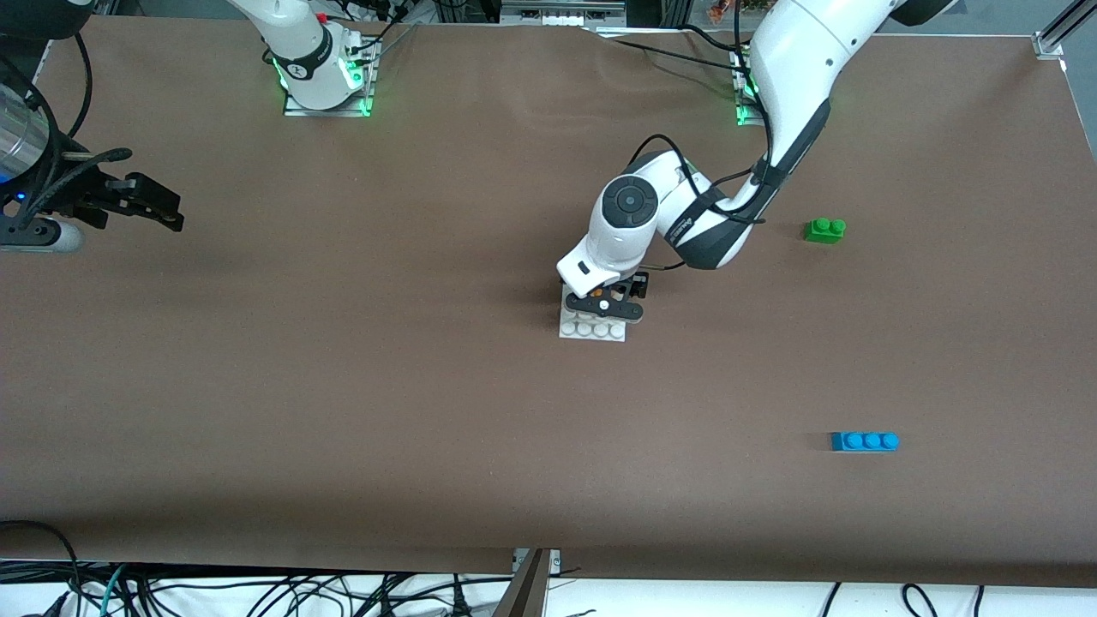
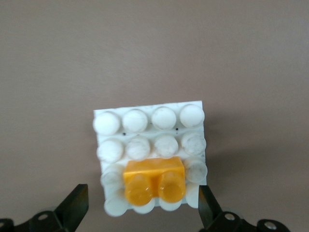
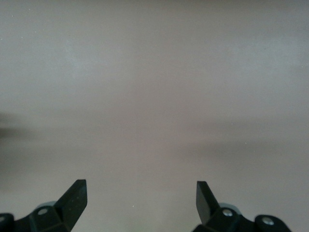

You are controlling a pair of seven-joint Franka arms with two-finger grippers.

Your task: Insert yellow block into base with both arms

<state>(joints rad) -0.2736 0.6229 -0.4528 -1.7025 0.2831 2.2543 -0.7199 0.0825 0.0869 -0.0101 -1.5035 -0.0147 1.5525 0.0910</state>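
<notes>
Front view shows a wide table (image 1: 360, 411) covered in plain brown sheeting, with cables trailing along its near edge. Near the middle lies the white base (image 1: 591, 327); the yellow block (image 2: 154, 180) sits on its studs at one edge. The left tool (image 2: 143, 205) hangs right over it, fingers spread wide on either side of the block, gripping nothing. The right tool (image 1: 141, 204) waits over bare table at the right arm's end, fingers wide apart and empty. A green brick (image 1: 824, 230) and a blue brick (image 1: 864, 441) lie toward the left arm's end.

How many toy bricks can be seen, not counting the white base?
3. The yellow block sits on the base; the green brick and the blue brick lie toward the left arm's end, blue nearer the camera.
</notes>
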